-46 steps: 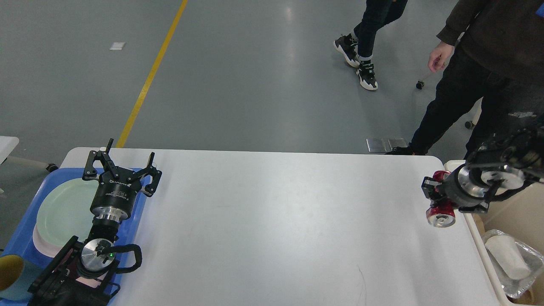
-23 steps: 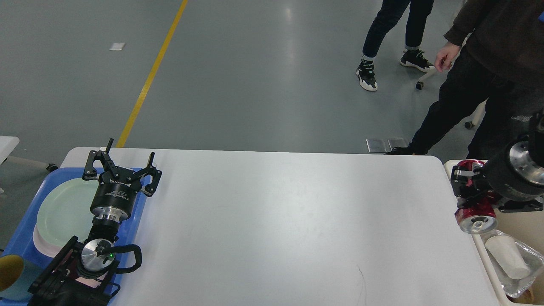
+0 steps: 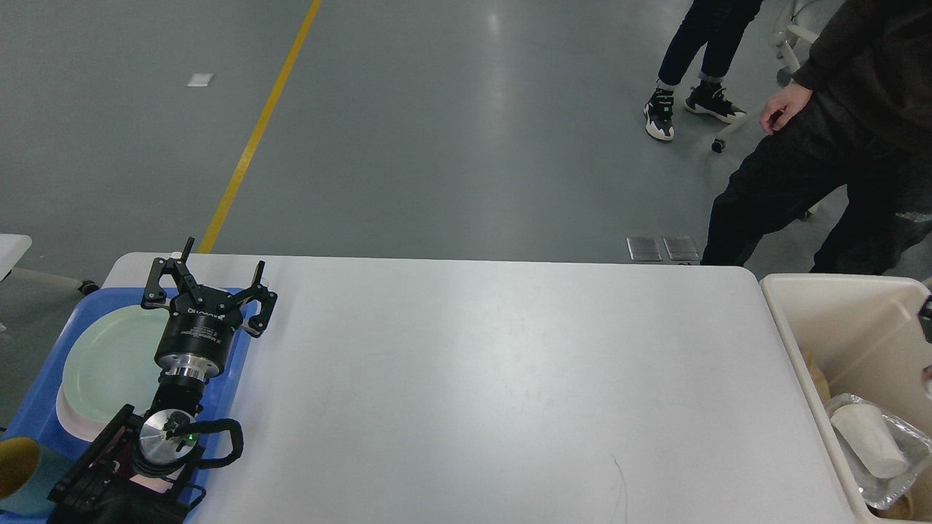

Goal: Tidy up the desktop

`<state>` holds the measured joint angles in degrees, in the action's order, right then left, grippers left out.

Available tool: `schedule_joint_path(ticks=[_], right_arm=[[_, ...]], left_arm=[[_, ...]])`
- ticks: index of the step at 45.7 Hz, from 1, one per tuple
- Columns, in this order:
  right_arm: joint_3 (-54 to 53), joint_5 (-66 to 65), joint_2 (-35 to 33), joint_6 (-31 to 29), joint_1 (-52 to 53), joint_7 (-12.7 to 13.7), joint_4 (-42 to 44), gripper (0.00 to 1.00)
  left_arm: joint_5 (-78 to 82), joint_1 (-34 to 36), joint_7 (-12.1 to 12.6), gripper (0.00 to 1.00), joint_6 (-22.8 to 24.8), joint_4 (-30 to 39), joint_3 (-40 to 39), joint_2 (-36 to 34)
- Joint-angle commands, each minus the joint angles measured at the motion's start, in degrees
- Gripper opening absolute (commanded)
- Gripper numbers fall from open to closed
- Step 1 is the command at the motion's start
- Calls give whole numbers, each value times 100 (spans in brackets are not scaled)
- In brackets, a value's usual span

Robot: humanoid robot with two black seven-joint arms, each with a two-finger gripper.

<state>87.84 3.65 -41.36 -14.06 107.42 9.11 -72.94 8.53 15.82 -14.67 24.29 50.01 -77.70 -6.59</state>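
The desktop (image 3: 473, 378) is a large white tabletop with rounded corners, and its surface is bare. My left gripper (image 3: 210, 282) hovers over the right edge of the blue tray (image 3: 36, 407) at the table's left end. It is open with nothing between its fingers. My right gripper is out of view beyond the right edge; only a dark sliver of that arm (image 3: 927, 308) shows above the bin.
The blue tray holds a pale green plate (image 3: 109, 364) and a yellow-rimmed cup (image 3: 14, 466). A cream bin (image 3: 808, 342) stands against the table's right end, with a white cup (image 3: 866, 440) and crumpled wrap inside. Two people (image 3: 823, 160) stand behind the far right corner.
My right gripper carried a red can rightward from the table's edge over the bin and left the view; the can no longer shows. The left arm stayed still.
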Motion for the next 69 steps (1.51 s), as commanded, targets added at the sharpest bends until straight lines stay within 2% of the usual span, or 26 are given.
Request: schedule_joint_path(ticks=[1,5,10,16,23,29,38,39,40,41,42,43,44,69], right_arm=[[-995,21,-364,113,-1739,-23,1439,0],[-1962,13,-566,114,-2847,-23,2335,0],[-3087,4,-348,131,-4543,-50,3706,0],[-3975,4,355,131,-6082,-67,5227,0],[-4354,65,1348,420,-7102,-67,6818,0],[-4293,65,1990,1115,-7736,-15,7303,0],[-4275,57,2088,1203,-7807,-6,7268,0],[-4293,57,2070,1212,-7807,-6,7268,11],[-4319,57,2053,1273,-7807,-14,7268,33],[-4354,65,2035,1361,-7807,-32,7277,64],[-4363,65,2035,1396,-7798,-49,7277,84],[-4372,65,2026,1423,-7789,-50,7268,94],[-4389,65,2026,1449,-7789,-41,7259,99],[-4661,74,2000,1476,-7710,-41,7242,100]], left_arm=[[-1,0,0,96,-3,0,0,0],[-1,0,0,96,-3,0,0,0],[-1,0,0,96,-3,0,0,0],[-1,0,-9,96,-3,0,0,0],[-1,0,-9,96,-3,0,0,0],[-1,0,0,96,-3,0,0,0],[-1,0,0,96,-3,0,0,0],[-1,0,0,96,-3,0,0,0],[-1,0,0,96,-3,0,0,0],[-1,0,0,96,5,0,0,0],[-1,0,0,96,5,0,-9,0],[-1,0,0,96,-3,0,-9,0],[-1,0,0,96,-3,0,0,0],[-1,0,0,96,5,0,0,0]])
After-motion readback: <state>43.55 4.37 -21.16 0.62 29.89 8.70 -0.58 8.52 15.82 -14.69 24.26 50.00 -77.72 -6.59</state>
